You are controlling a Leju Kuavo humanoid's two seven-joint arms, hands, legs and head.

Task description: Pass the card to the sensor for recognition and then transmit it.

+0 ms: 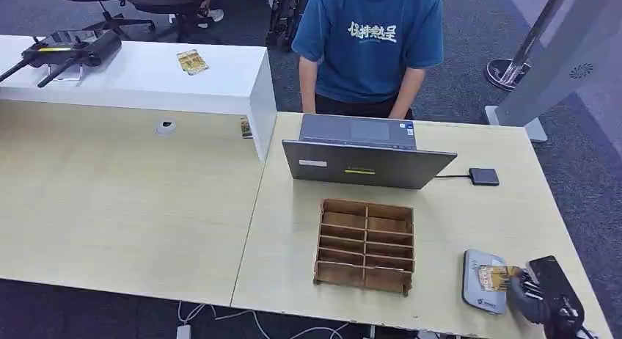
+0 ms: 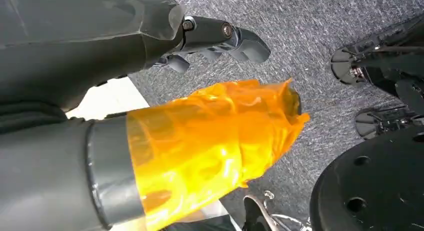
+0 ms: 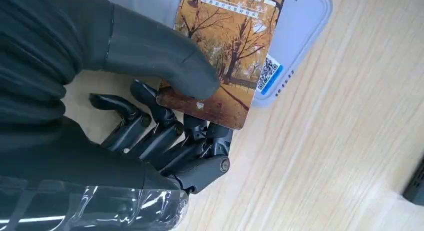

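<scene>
Three cards show: one [image 1: 499, 276] pinched in the right hand [image 1: 539, 295], one [image 1: 192, 61] far off on the white desk [image 1: 220, 82], one [image 1: 246, 128] at that desk's near corner. One grey sensor pad [image 1: 477, 284] lies under the held card. One wooden divider box [image 1: 365, 245] and one laptop [image 1: 363, 159] sit farther from the hand. One person [image 1: 367, 49] stands behind the laptop.

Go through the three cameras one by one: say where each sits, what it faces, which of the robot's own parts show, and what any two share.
Head view: high on the body, looking down at the table, laptop, wooden organizer; right hand at lower right.
Left wrist view: behind the left hand, facing grey carpet; orange-wrapped thumb.
Right wrist view: behind the right hand, facing the card over the grey sensor.
Shared: head and right wrist views both show card, sensor, right hand.
</scene>
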